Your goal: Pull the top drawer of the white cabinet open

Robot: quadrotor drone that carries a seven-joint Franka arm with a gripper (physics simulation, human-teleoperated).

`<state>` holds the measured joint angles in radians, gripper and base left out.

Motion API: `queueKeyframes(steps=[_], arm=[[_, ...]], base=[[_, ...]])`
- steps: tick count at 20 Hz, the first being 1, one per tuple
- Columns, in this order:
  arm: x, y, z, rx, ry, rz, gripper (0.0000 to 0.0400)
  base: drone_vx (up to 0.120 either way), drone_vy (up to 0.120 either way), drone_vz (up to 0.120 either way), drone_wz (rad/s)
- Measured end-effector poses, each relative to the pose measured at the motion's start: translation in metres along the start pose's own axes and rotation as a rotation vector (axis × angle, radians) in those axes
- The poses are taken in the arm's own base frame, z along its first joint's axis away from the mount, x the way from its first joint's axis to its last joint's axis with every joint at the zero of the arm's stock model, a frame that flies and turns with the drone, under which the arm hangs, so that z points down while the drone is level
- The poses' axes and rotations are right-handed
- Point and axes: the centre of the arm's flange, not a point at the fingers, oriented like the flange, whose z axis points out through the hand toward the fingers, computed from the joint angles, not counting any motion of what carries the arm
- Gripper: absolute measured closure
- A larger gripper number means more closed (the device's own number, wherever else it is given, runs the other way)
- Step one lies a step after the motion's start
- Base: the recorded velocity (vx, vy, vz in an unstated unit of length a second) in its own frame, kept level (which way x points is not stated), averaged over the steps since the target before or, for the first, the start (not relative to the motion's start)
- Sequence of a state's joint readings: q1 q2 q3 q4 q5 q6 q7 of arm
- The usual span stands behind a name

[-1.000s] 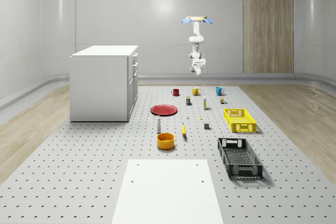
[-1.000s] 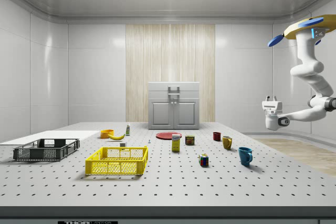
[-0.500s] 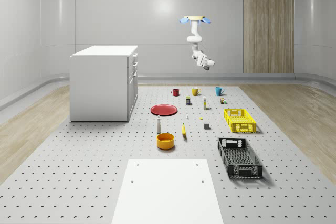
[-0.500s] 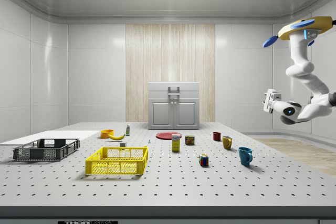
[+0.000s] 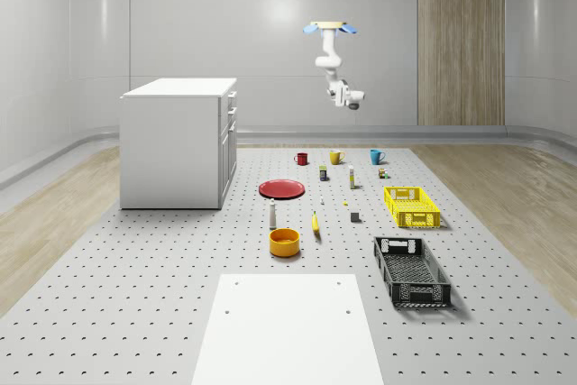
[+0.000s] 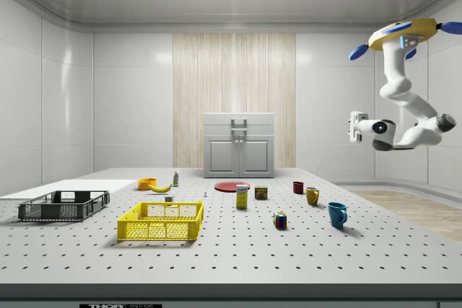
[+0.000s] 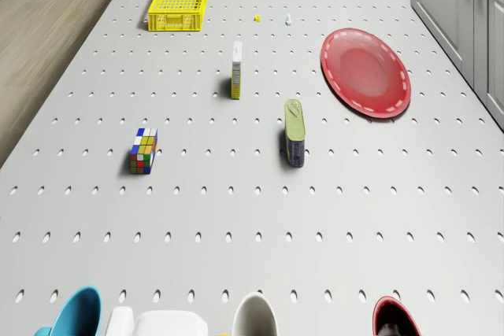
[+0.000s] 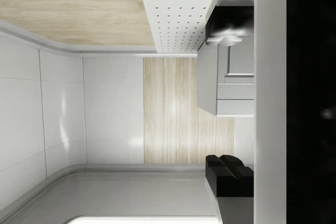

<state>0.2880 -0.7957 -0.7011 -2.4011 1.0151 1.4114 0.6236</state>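
The white cabinet (image 5: 180, 142) stands at the whole-scene view's left, on the perforated table. Its top drawer (image 6: 239, 121) faces the side view camera, shut, with a horizontal handle. The drone (image 5: 330, 27) hovers high over the table's far end, above the mugs, well away from the cabinet. Its arm bends down and sideways, and the gripper (image 6: 353, 126) is level and points toward the cabinet front. In the wrist view the black fingertips (image 8: 229, 23) stand far apart with nothing between them, and the cabinet (image 8: 207, 82) lies far ahead.
Below the drone stand a red mug (image 5: 301, 159), a yellow mug (image 5: 336, 157) and a blue mug (image 5: 376, 156). A red plate (image 7: 365, 72) lies near the cabinet front. Farther off sit a yellow crate (image 5: 411, 206), a black crate (image 5: 411, 270) and an orange bowl (image 5: 284, 242).
The drone has drifted a little toward the cabinet. The arm has swung the gripper down from pointing upward to level, facing the cabinet.
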Motion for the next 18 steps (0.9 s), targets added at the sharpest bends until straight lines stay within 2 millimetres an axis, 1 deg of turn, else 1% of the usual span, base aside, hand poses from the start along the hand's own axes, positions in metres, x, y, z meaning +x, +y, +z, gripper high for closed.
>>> queueKeyframes(steps=[11, 14, 18], arm=[[0.0027, 0.0026, 0.0000, 0.027, -0.027, 0.000, 0.0095], [0.0029, 0.0028, 0.0000, 0.029, -0.029, 0.000, 0.0095], [0.0031, 0.0029, 0.0000, 0.030, -0.031, 0.001, 0.0095]], base=[[0.120, -0.120, 0.120, 0.000], [0.120, -0.120, 0.067, 0.000], [0.120, -0.120, 0.000, 0.000]])
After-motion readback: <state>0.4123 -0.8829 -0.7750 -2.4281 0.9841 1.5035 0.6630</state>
